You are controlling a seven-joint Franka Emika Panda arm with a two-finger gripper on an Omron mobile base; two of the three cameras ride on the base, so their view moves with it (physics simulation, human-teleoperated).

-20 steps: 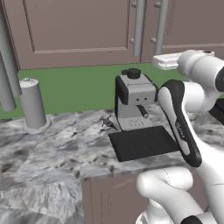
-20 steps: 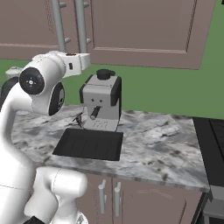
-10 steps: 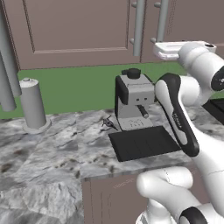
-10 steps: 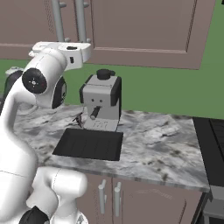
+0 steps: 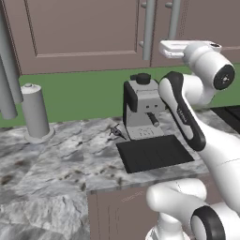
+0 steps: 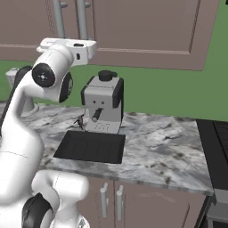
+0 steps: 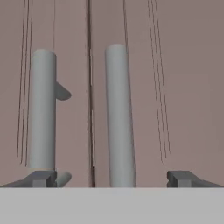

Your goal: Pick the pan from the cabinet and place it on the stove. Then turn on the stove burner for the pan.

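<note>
My gripper [image 7: 112,177] is spread wide, holding nothing, raised in front of the cabinet [image 5: 84,33]. Both doors are closed; two grey bar handles [image 7: 117,113] stand either side of the door seam, the right-hand one between my fingertips [image 7: 181,177]. Pan can't be seen w/ doors shut. Coffee machine [image 6: 103,104] sits on marble counter [image 6: 164,147] below; stove [image 6: 216,147] edge at far right.

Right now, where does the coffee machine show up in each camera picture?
Left base view: coffee machine right of centre, on the marble counter, behind a black mat.
Right base view: left of centre, behind that mat.
Hand view: not in it.
Shared landmark: two grey cabinet handles.
</note>
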